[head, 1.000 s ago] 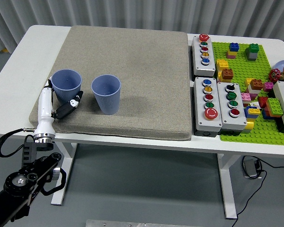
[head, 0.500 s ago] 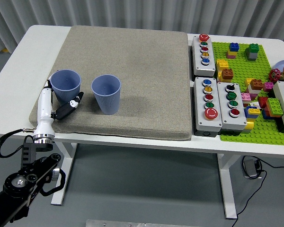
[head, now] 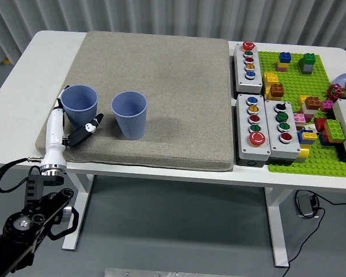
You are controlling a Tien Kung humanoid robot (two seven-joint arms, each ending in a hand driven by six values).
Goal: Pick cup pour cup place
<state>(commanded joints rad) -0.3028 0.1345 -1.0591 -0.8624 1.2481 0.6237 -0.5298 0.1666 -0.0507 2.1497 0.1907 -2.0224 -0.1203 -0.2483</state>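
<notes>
Two ribbed blue cups stand upright on the grey mat (head: pixel 161 63): the left cup (head: pixel 79 103) near the mat's left edge and the right cup (head: pixel 129 113) a little to its right. Both look empty from above. My left hand (head: pixel 76 119), white with black fingers, sits at the left cup's near-left side. Its thumb (head: pixel 85 130) lies across the front of the cup's base and its fingertips (head: pixel 60 105) show at the cup's left wall, loosely spread and not clamped. My right arm is out of view.
Three grey button boxes (head: pixel 248 57) (head: pixel 255 124) (head: pixel 281 121) line the mat's right edge. A green brick baseplate (head: pixel 294 158) with several loose bricks fills the far right. The white table (head: pixel 43 49) shows as a strip left of the mat.
My left arm has hardly moved. Both cups stay where they were.
</notes>
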